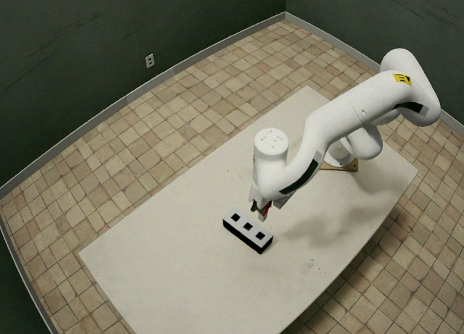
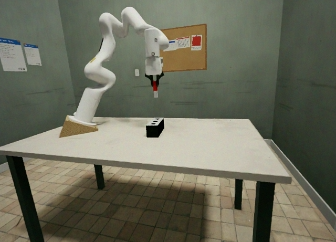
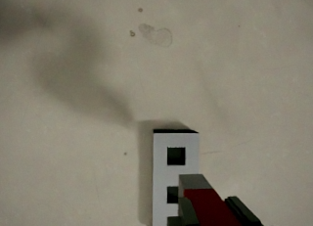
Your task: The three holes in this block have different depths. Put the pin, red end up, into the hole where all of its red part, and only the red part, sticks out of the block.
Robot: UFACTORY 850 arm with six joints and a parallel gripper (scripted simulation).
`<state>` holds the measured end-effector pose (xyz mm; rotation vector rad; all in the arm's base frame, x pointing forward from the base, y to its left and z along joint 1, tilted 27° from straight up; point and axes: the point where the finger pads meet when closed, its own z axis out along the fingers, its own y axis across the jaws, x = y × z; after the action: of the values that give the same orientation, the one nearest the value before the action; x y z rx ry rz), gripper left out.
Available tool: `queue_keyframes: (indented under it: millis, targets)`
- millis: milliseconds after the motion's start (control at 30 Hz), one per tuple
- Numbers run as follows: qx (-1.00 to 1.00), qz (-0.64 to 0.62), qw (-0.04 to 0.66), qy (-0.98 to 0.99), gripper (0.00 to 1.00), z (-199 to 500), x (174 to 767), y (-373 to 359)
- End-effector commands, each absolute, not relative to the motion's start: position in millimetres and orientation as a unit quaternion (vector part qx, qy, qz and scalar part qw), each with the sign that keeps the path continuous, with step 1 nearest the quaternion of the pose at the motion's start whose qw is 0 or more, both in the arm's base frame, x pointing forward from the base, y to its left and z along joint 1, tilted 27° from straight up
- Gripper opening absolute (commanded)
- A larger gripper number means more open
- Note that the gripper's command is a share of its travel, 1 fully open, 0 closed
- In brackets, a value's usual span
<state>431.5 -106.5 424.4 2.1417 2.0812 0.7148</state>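
Note:
A black block (image 1: 245, 236) (image 2: 154, 130) (image 3: 162, 177) with a white top and three square holes in a row lies on the white table (image 1: 157, 263) (image 2: 206, 149). My gripper (image 1: 262, 211) (image 2: 154, 84) (image 3: 205, 219) is shut on the pin (image 1: 267, 209) (image 2: 155, 90) (image 3: 209, 213). It holds the pin upright by the red upper part, with the white lower end hanging free. The pin hangs well above the block. In the wrist view it covers the near end of the block; two holes show past it.
The arm's base stands on a tan wedge (image 1: 346, 167) (image 2: 74, 128) at the far end of the table. A faint stain (image 1: 307, 266) (image 3: 156, 34) marks the table top beyond the block. The table's edges drop to a tiled floor.

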Motion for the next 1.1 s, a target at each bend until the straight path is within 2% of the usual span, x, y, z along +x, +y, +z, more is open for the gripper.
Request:
queue_keyframes:
  millis: [0, 33, 233, 1067]
  targets:
    - [0.697, 0.233, 0.036, 0.677, 0.0, 426, 432, -106]
    - [0.697, 0.233, 0.036, 0.677, 0.0, 363, 458, -87]
    - [0.697, 0.233, 0.036, 0.677, 0.0, 327, 473, -76]
    - [0.697, 0.233, 0.036, 0.677, 0.0, 307, 481, -71]
